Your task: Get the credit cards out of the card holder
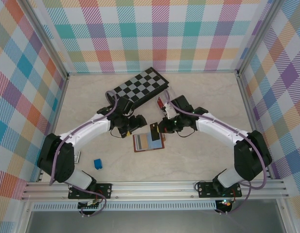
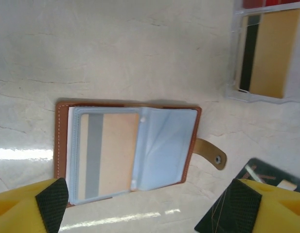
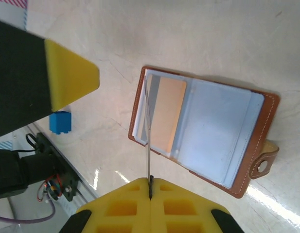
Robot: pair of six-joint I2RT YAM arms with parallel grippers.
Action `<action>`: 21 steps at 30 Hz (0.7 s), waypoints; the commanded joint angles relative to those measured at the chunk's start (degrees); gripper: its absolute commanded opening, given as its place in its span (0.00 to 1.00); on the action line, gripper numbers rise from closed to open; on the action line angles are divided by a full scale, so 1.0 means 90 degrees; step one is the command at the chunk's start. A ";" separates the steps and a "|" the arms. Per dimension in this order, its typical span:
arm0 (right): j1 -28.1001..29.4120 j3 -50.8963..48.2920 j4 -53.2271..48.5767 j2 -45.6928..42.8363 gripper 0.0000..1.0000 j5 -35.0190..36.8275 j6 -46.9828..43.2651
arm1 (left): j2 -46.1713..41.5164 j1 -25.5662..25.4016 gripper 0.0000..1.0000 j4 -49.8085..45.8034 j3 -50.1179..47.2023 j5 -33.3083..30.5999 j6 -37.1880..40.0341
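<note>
Top view: the brown card holder [image 1: 149,142] lies open on the pale table [image 1: 203,165], just on the near side of both grippers and between them. The left gripper [image 1: 135,124] hangs by its far left corner. The right gripper [image 1: 162,127] is by its far right corner, clamped on a dark card [image 1: 153,130]. A chessboard [image 1: 140,86] lies beyond the left gripper.

Left wrist view: the left gripper [image 2: 147,201] stands wide apart, holding nothing. The card holder [image 2: 130,150] lies flat below and between its fingers [image 2: 52,206], with a tan card showing in a blue-grey sleeve. The dark card [image 2: 259,170] is beside the right-hand finger. A clear box [image 2: 266,48] lies further off.

Right wrist view: the right gripper [image 3: 150,183] is closed on the card [image 3: 148,131], seen edge-on as a thin line. The open card holder [image 3: 208,126] lies just beyond the fingertips. A blue block [image 3: 60,122] sits off to one side.
</note>
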 commanded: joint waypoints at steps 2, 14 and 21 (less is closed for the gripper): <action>-0.0246 0.0490 -0.0420 -0.0328 0.00 -0.0197 -0.0450 | -0.0283 0.0036 0.94 -0.0173 0.0042 0.0053 0.0076; -0.0769 0.2404 -0.2657 -0.0408 0.00 0.2653 -0.2119 | -0.0719 0.0347 1.00 -0.1298 0.0011 -0.1150 0.0546; -0.0903 0.3516 -0.3536 0.0420 0.00 0.3239 -0.3110 | -0.1152 0.0546 1.00 -0.1649 -0.0161 -0.1601 0.0726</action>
